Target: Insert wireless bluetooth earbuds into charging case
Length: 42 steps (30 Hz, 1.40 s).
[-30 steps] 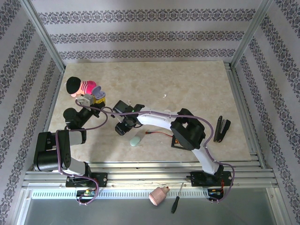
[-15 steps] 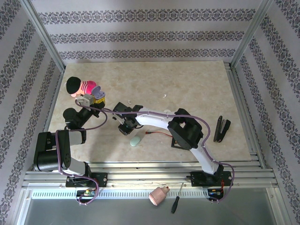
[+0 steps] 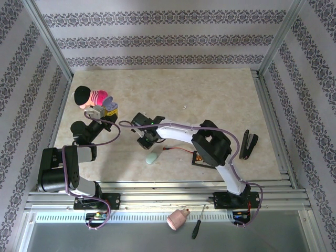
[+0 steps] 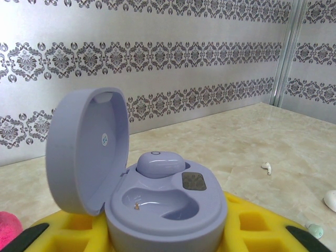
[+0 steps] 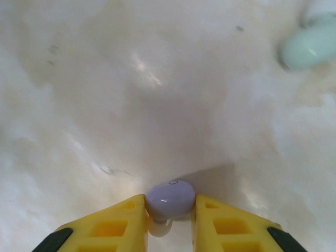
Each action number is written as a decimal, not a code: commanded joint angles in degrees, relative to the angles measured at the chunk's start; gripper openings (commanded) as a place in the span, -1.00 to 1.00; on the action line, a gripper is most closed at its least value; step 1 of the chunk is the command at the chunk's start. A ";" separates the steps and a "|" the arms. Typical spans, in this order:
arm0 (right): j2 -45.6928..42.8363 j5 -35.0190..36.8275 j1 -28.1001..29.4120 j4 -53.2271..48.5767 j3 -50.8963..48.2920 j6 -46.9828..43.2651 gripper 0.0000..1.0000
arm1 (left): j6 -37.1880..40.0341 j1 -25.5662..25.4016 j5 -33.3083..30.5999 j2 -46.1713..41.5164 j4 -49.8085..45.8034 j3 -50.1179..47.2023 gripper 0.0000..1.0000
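My left gripper (image 4: 168,237) is shut on the base of a lavender charging case (image 4: 168,207), whose lid (image 4: 86,149) stands open. One lavender earbud (image 4: 160,163) sits in the far slot, and the near slot (image 4: 157,202) is empty. In the top view this gripper (image 3: 107,110) is at the left of the table. My right gripper (image 5: 169,211) is down at the table, its yellow fingers (image 5: 118,223) pressed on both sides of a second lavender earbud (image 5: 170,198). From above, the right gripper (image 3: 146,137) is right of the left one.
A pale green oval case (image 3: 151,157) lies just in front of the right gripper; the blurred green shape (image 5: 307,47) in its wrist view is a small green earbud. A white earbud (image 3: 185,107) lies mid-table. A pink and black plush (image 3: 88,96) is at far left, a black stapler (image 3: 248,144) at right.
The right gripper's fingers have closed onto the lavender earbud on the table, and its wrist shifted slightly right. The left arm and the case have not moved.
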 commanded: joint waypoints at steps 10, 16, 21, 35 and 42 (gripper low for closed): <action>-12.78 0.73 -8.31 0.82 -16.33 0.19 -0.49 | -0.88 0.84 1.85 0.53 2.22 -0.58 -0.50; -15.64 2.16 -12.12 0.76 -21.56 -1.96 -0.48 | -1.35 0.84 2.13 0.80 3.08 -0.68 -0.50; -16.31 3.24 -13.13 0.98 -21.91 -2.81 -0.37 | -1.13 0.84 2.12 0.59 2.88 -0.81 -0.50; -17.89 6.11 -13.71 -0.31 -23.21 -1.62 -0.22 | -0.64 0.84 2.04 -0.10 2.07 -0.95 -0.50; -18.25 8.45 -14.28 -1.54 -21.90 -1.84 -0.24 | -0.61 0.84 2.11 -0.13 2.16 -0.88 -0.50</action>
